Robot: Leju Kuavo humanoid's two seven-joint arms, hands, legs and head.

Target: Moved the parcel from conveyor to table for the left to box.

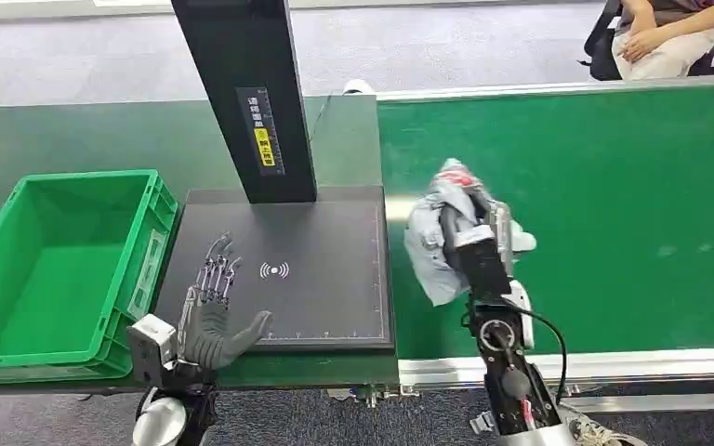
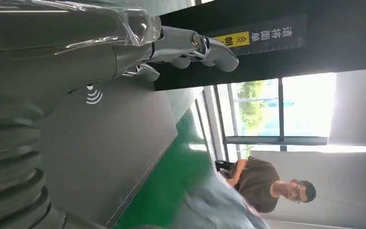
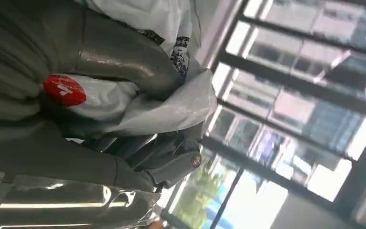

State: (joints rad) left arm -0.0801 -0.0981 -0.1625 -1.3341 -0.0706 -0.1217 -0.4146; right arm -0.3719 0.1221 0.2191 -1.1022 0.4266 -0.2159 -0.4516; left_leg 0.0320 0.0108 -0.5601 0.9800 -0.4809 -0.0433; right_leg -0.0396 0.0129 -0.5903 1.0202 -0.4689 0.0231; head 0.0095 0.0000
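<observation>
We see a left robot hand with a grey ribbed cover, thick grey thumb and silver slender fingers. The right robot hand is grey; its silver forearm carries a black cable.

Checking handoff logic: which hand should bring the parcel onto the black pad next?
Right. The right hand already grips the parcel over the conveyor, beside the pad; the left hand hovers open, holding nothing.

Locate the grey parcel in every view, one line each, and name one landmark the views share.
Head view: the parcel is right of centre, over the green conveyor, gripped by the right hand.
Left wrist view: a blurred grey shape, probably the parcel.
Right wrist view: fills the foreground.
Shared landmark: the conveyor, in the head and left wrist views.
</observation>
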